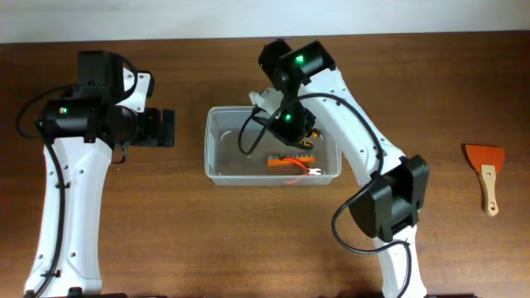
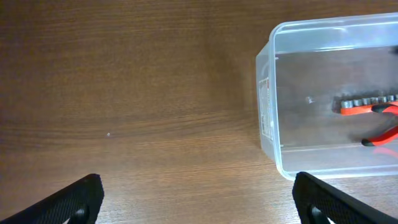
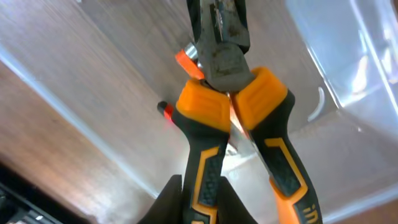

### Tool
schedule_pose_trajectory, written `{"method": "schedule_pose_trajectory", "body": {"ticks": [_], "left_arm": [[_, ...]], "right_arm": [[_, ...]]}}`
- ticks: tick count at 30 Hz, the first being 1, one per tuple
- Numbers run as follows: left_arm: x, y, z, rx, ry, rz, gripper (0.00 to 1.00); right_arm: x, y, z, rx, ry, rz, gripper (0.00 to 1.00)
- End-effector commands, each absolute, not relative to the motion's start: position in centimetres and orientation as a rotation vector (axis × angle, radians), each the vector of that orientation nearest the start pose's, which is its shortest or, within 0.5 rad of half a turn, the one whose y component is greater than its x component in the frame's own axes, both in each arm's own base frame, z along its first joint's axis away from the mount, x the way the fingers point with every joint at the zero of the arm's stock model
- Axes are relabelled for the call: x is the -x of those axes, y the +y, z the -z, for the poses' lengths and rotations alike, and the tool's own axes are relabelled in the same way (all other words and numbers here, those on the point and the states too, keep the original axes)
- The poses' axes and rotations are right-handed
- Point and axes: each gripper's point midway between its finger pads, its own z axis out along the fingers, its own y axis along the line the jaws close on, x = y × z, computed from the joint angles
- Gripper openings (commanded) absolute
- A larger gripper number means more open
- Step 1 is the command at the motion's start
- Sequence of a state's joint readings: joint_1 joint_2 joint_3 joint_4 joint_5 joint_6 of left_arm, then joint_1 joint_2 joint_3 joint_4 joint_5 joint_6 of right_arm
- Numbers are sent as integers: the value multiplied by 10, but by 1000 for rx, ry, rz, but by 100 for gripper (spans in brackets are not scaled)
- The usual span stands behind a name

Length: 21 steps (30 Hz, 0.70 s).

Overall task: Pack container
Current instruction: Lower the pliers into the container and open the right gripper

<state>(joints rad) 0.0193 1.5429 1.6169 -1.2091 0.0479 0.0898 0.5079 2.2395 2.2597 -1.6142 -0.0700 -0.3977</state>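
Overhead: the container (image 1: 212,149) sits central; the right gripper (image 1: 296,124) hangs above its far right part, the left gripper (image 1: 168,128) just left of it. Left wrist: jaws wide, empty. Right wrist: nearly closed, clamping pliers (image 3: 227,106), long axis pointing down into the container.

The large rectangular clear plastic tub (image 1: 208,153) is smooth, translucent and glossy. The brown bench (image 1: 166,240) shows matt wood grain. The orange-and-black pliers (image 3: 230,106) have rubbery, ribbed grips and a dull, scuffed grey metal head. The orange scraper (image 1: 487,170) has a pale wooden handle.
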Motion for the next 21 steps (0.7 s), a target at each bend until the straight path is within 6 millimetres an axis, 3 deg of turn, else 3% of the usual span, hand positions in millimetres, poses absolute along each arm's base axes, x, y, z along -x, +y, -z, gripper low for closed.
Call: {"method": "schedule_pose_trajectory", "body": {"ticks": [1, 6, 10, 21], "left_arm": [[-359, 0, -239, -107, 2684, 24, 99], [-359, 0, -239, -107, 2684, 24, 99], [-359, 0, -239, -107, 2684, 24, 99], [-359, 0, -239, -107, 2684, 24, 99]], "right_arm": [[-360, 221, -143, 1481, 2762, -130, 13], [-366, 226, -130, 1520, 2719, -142, 13], [-357, 233, -122, 1555, 2728, -239, 13], [-352, 229, -86, 1636, 2724, -237, 13]]}}
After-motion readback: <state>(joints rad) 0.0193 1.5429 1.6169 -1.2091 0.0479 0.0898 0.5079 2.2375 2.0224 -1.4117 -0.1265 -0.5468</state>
